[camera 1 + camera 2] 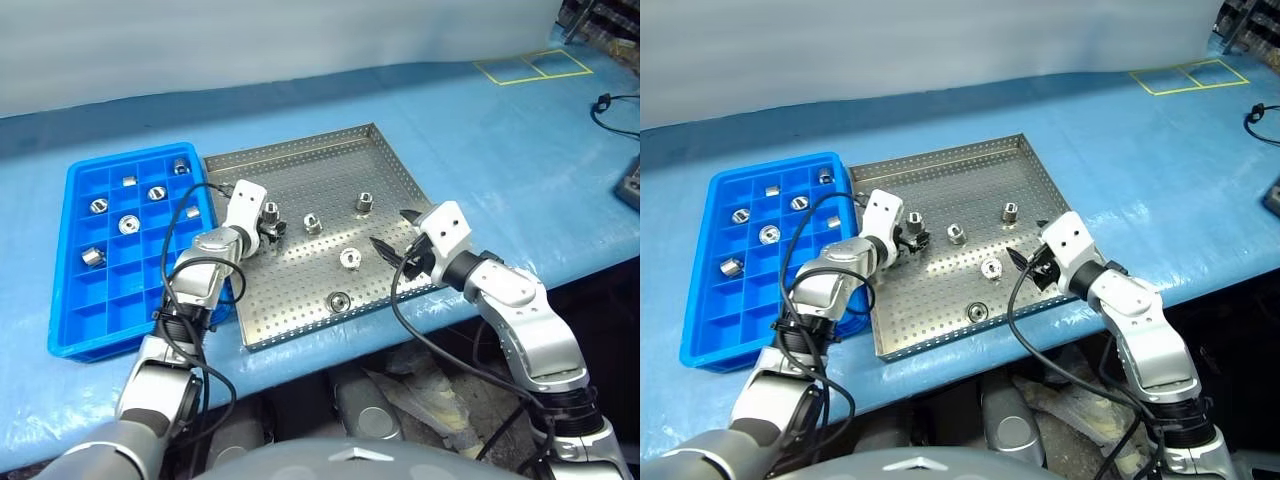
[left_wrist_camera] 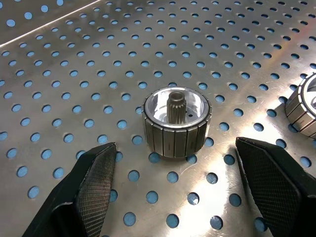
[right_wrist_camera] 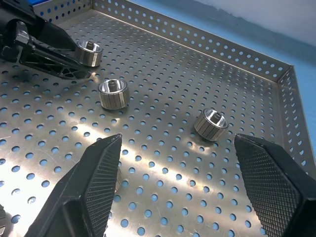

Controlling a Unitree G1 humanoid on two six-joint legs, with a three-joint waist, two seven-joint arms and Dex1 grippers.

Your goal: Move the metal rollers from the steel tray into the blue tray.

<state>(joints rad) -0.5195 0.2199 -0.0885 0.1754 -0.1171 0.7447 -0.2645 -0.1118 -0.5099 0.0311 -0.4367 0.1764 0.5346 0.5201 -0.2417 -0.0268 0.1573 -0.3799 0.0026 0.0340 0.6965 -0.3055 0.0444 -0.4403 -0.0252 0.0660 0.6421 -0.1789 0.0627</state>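
We see the steel tray (image 1: 385, 185), square and perforated with a low rim, beside the blue tray (image 1: 70, 250), whose grid of compartments holds seven rollers; five more lie on the steel floor. The left gripper (image 1: 270, 226) hovers at the roller (image 1: 270, 211) nearest the blue tray, jaws spread wide and holding nothing; the right gripper (image 1: 392, 240), a little less open and also empty, hangs over the tray's near right part, apart from every roller. In the left wrist view this roller (image 2: 176, 122) stands just ahead of the fingers (image 2: 96, 185), centred between them, its axis upright; we judge a short advance would bracket it, and the left arm is much the nearer. The roller is a squat silver cylinder with a ribbed side wall, a polished recessed top and a splined central hub.
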